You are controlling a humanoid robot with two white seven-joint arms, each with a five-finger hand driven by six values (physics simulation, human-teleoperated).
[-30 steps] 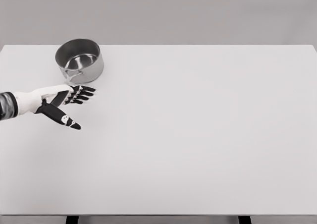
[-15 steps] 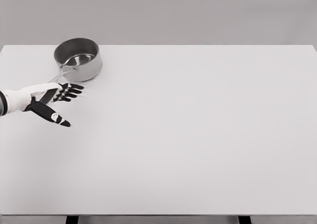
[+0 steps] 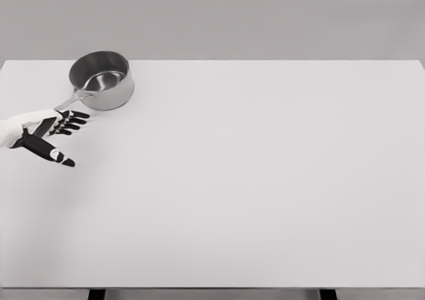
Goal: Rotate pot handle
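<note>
**White tabletop, handle now swung toward our hand**

Pale grey wall and a broad white table (image 3: 265, 180) are all that surround us; we start at our left hand (image 3: 48, 133), which comes in from the left edge with its white back up and its dark fingers (image 3: 74, 119) spread and relaxed, thumb splayed toward us, gripping nothing. Over the last second we have drawn this hand back toward the left edge, and the saucepan has turned with it.

Just above the knuckles, up and to the left of the fingertips, lies the end of the handle (image 3: 70, 101). Whether it touches the knuckles we cannot tell; it sits right at them. A second ago that handle pointed nearly straight at us, tucked under the pot's wall; now it reaches out down and to the left. Following it further away from the hand, we come to the steel saucepan (image 3: 101, 79), upright, near the table's far edge, having slid a little to the left as well.

We judge the rotation to be well underway, perhaps nearly finished; if more turn is wanted, another sweep against the handle would be needed.

Our right arm is out of view. Two dark table legs (image 3: 97, 294) show at the bottom edge.
</note>
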